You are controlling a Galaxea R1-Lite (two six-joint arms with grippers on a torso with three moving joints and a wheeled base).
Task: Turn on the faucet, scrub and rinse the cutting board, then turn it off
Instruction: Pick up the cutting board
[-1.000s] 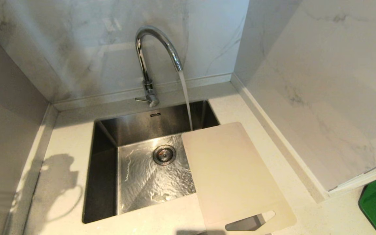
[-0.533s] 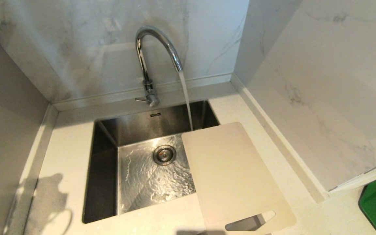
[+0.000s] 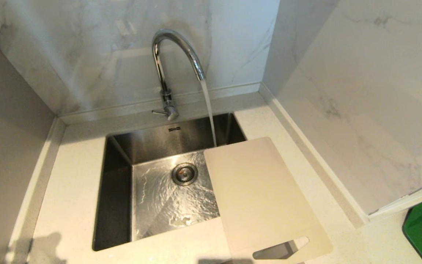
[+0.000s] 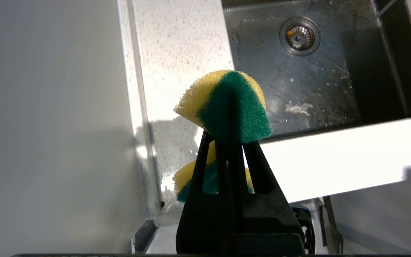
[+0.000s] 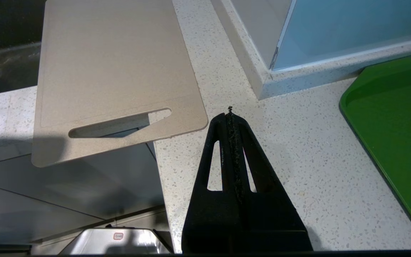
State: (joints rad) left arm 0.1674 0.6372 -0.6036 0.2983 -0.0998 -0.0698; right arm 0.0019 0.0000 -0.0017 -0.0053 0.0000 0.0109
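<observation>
Two arms: left fingers [image 4: 228, 137] clamp a sponge [image 4: 227, 105] above the worktop [image 4: 177, 53] beside the sink [image 4: 298, 82]. Board [image 5: 116, 71] lies across the sink from them, long axis running away from right fingers [image 5: 231, 116], pressed together empty just off its slotted end. Faucet [image 3: 170, 66] runs.

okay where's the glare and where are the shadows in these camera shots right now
Head view: bright reflections on the faucet and the rippling water in the sink; a dark shadow at the counter's near left corner. Left wrist view: the counter edge beyond the sponge is blown out white. Right wrist view: a shadow crosses the cutting board at its slot end.
</observation>
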